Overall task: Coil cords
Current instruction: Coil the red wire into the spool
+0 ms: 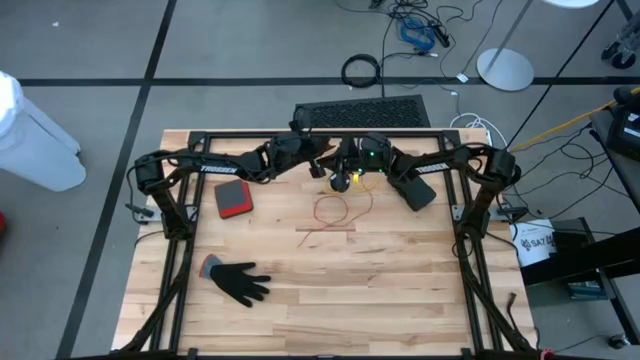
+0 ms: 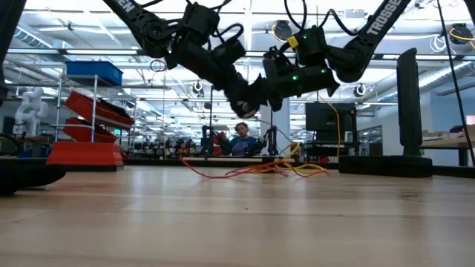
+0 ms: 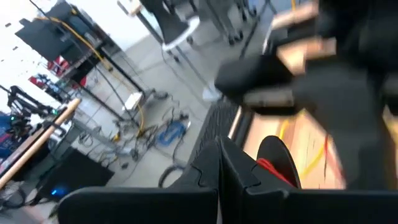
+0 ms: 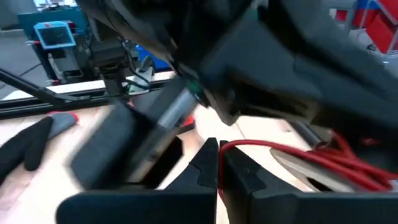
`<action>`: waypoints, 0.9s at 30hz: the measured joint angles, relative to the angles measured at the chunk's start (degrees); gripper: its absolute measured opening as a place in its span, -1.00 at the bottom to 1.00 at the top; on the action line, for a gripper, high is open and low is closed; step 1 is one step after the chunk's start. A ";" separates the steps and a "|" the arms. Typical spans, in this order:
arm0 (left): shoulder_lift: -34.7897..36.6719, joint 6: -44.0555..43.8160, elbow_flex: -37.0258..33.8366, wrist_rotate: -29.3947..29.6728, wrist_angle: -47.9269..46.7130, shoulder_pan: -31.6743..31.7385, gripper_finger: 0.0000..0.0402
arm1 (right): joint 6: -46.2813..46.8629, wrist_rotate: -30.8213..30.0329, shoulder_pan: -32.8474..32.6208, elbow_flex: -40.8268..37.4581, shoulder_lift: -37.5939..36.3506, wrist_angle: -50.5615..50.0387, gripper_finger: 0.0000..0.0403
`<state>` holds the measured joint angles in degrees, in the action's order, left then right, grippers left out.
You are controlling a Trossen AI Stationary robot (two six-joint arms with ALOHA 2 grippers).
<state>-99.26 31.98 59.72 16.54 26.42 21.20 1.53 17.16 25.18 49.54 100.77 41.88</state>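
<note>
The surface point(image 1: 330, 290) is a pale wooden top inside a dark frame. Both arms reach in from its far corners and meet above the middle of its far edge.

The left claw point(image 1: 322, 158) and the right claw point(image 1: 352, 160) hang close together, clear of the wood, as the low view confirms. In each wrist view that arm's own two fingers stand pressed together. A red strand emerges right at the right claw's fingertips point(image 4: 219, 147), so judge it closed on the cord. Red also shows just past the left fingers point(image 3: 219, 163), but you cannot tell whether they grip it.

The cord point(image 1: 335, 212) is a thin red-orange to yellow line. Its loose loops lie on the wood just in front of the claws, and a yellow portion rises toward them. No separate black cord can be made out.

A black glove point(image 1: 240, 282) lies near the left front, and a flat red block point(image 1: 233, 199) with a dark grey top sits beside the left arm. Both are well apart from the cord.

To form the coil well:
- Keep one claw as the fixed anchor.
- Lead the free length round in even turns with the other.
- Keep light tension so loops stack rather than splay.
- Watch the trailing strand; it is likely to snag or spring open.
</note>
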 joint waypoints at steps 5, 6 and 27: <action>0.00 -3.55 0.00 -3.12 6.52 0.01 -1.00 | -1.66 -1.58 -0.08 0.03 -0.02 0.29 -1.00; 0.00 -4.53 0.05 -3.32 7.15 -0.01 -1.00 | -2.30 -1.60 -0.10 0.04 -0.03 0.42 -1.00; 0.46 -15.46 0.79 -4.44 17.12 0.96 -1.00 | -19.19 -12.79 -2.09 -0.35 -3.84 4.96 -1.00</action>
<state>-98.80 16.52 60.52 12.09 43.54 22.16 -17.66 4.36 23.09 49.20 96.93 46.84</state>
